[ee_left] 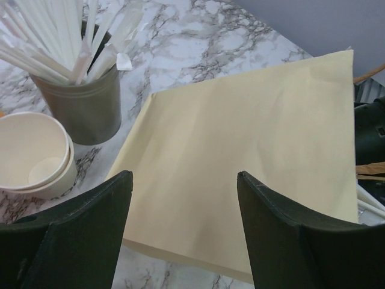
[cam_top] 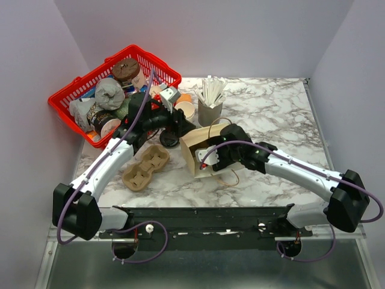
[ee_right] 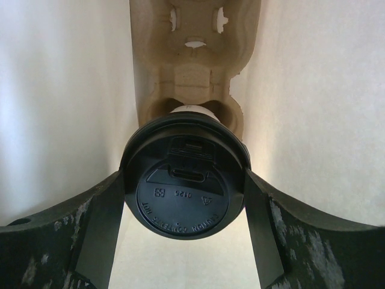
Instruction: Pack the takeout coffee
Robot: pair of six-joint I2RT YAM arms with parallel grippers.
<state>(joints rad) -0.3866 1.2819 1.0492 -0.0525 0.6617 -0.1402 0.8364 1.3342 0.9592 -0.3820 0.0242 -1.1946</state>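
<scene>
On a marble table (cam_top: 271,114), a red basket (cam_top: 69,96) of cups and wrappers fills the far left corner, and a cream paper bag (cam_top: 191,147) stands upright at centre with its mouth facing up. Inside the bag, the right gripper (ee_right: 183,180) clasps the coffee (ee_right: 183,198), one finger pressed to each side of its black lid. The cup sits at the near end of a pulp carrier (ee_right: 192,72) that runs back into the bag between the two paper walls. At the bag's far left side, the left gripper (ee_left: 183,180) is spread wide over the flat outer panel and grasps nothing; whether its fingers touch the paper cannot be told. A second carrier (cam_top: 146,167) lies on the table left of the bag, beside the left arm. Just beyond the bag stands a grey cup (ee_left: 84,108) of white sticks, with a short stack of paper cups (ee_left: 36,156) touching its left side.
</scene>
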